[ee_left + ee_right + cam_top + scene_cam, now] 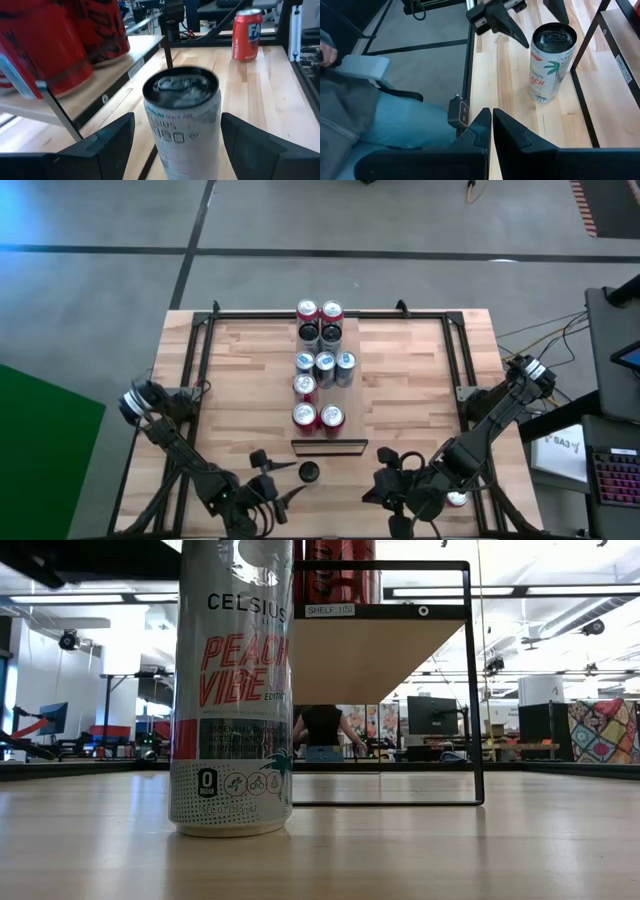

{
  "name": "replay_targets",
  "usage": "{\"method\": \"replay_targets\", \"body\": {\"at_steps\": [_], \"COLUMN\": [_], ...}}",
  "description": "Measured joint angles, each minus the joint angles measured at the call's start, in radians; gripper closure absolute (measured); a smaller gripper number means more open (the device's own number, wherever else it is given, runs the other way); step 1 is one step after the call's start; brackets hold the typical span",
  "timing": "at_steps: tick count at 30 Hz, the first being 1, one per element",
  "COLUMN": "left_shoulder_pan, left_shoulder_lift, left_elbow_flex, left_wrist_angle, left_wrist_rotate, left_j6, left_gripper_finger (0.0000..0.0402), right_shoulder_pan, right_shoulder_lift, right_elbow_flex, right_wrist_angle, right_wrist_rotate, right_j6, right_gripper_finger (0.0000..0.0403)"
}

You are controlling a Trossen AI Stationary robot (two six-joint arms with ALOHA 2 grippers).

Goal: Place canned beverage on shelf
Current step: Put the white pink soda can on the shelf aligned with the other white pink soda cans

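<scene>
left gripper [175,142]: open, just short of white can [182,120], not gripping | can upright, shelf [107,65] just beside and higher | right gripper [491,131]: shut, empty, farther

Even, bright overhead light filled the room, with ceiling strip lamps [440,592] glowing white in the low view. The pale planked wooden counter [400,380] lay evenly lit with only soft shadows. The tall white printed beverage can [182,120] was blurred close to the left wrist camera, its top smeared.
</scene>
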Motion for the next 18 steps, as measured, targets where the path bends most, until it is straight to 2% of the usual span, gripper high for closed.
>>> {"method": "replay_targets", "body": {"at_steps": [10,18], "left_shoulder_pan": [0.022,0.062], "left_shoulder_lift": [0.066,0.087], "left_elbow_flex": [-0.001,-0.001], "left_wrist_angle": [0.065,0.114], "left_wrist_rotate": [0.002,0.065], "left_j6": [-0.052,-0.034], "left_gripper_finger": [0.0134,0.0134], "right_shoulder_pan": [0.000,0.000], "right_shoulder_lift": [0.000,0.000], "right_elbow_flex": [0.000,0.000], "right_wrist_angle": [0.000,-0.001], "right_wrist_rotate": [0.000,0.000], "right_j6": [-0.017,-0.037], "right_gripper_finger": [0.0394,0.0394]}}
